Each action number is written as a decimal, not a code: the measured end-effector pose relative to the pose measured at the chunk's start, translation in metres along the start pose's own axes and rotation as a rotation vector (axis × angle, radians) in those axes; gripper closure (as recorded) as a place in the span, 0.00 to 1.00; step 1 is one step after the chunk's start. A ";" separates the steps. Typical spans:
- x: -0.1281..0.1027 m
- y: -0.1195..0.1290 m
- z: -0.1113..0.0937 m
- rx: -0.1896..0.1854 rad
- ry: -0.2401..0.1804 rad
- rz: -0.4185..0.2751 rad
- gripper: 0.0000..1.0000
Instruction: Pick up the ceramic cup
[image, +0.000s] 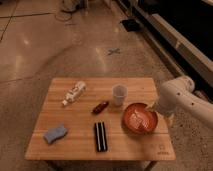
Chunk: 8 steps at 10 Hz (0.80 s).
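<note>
The ceramic cup (119, 94) is small, pale and handleless. It stands upright on the wooden table (80, 150), right of the middle and toward the far edge. My white arm reaches in from the right. My gripper (146, 114) is low over the orange plate (135, 125), to the right of the cup and nearer the front, apart from it. Nothing shows in its grasp.
A white bottle (74, 93) lies at the far left of the table. A small red object (100, 107) lies left of the cup. A black bar (100, 136) and a blue sponge (55, 133) lie near the front edge. Polished floor surrounds the table.
</note>
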 end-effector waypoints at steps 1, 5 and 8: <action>-0.003 -0.011 -0.007 0.007 0.002 -0.023 0.20; -0.014 -0.059 -0.022 0.040 0.020 -0.125 0.20; -0.008 -0.101 -0.015 0.044 0.036 -0.175 0.20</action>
